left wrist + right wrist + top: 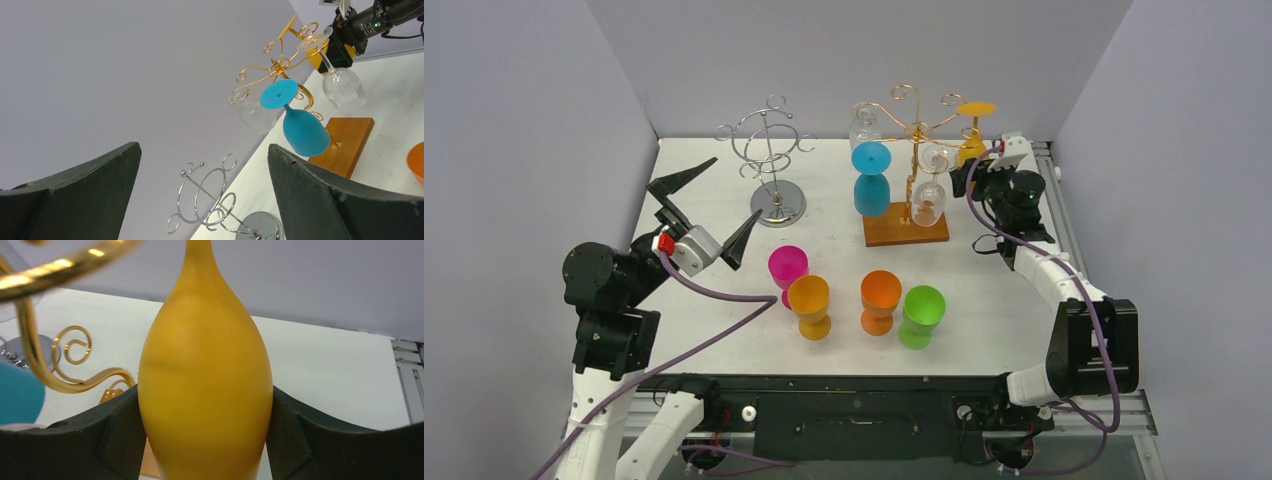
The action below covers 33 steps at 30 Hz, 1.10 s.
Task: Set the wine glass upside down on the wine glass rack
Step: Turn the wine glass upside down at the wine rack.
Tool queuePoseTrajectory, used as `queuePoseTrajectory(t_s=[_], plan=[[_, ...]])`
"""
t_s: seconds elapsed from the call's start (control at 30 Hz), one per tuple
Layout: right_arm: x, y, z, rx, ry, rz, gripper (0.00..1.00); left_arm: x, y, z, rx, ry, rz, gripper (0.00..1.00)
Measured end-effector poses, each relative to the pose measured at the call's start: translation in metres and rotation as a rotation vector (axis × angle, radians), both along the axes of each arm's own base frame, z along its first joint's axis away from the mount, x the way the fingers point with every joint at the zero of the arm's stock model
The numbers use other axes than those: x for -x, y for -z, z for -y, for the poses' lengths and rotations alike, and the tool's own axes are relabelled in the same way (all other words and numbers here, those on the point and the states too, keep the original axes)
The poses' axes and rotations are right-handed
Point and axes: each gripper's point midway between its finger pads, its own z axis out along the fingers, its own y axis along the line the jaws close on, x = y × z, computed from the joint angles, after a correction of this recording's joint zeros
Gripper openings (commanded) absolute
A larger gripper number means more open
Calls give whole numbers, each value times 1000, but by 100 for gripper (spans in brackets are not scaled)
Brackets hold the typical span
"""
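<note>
The right end effector (205, 430) is clenched on the bowl of the yellow wine glass (205, 355), which is held upside down beside an arm of the gold wine glass rack (914, 125). The left end effector (737, 186) hangs released above the desk (1014, 300).

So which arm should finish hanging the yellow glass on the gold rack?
Right. Its claw grips the upside-down yellow glass beside the gold rack; the left claw is open, empty, over by the silver rack.
</note>
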Motion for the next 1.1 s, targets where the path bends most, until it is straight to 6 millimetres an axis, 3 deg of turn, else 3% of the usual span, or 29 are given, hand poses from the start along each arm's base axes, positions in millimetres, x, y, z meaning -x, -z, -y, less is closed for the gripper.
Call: queuePoseTrajectory(t_s=[0.17,0.47,1.1], plan=[[1,-6,-25,20,-65,36,46,-1,1,-1,6,-4,-10,96],[1,5,-34,58,-101,45,46,-2,1,-1,13,-8,-17,96],[27,12,-28,101,-98,101,42,-2,1,-1,23,-8,-28,96]])
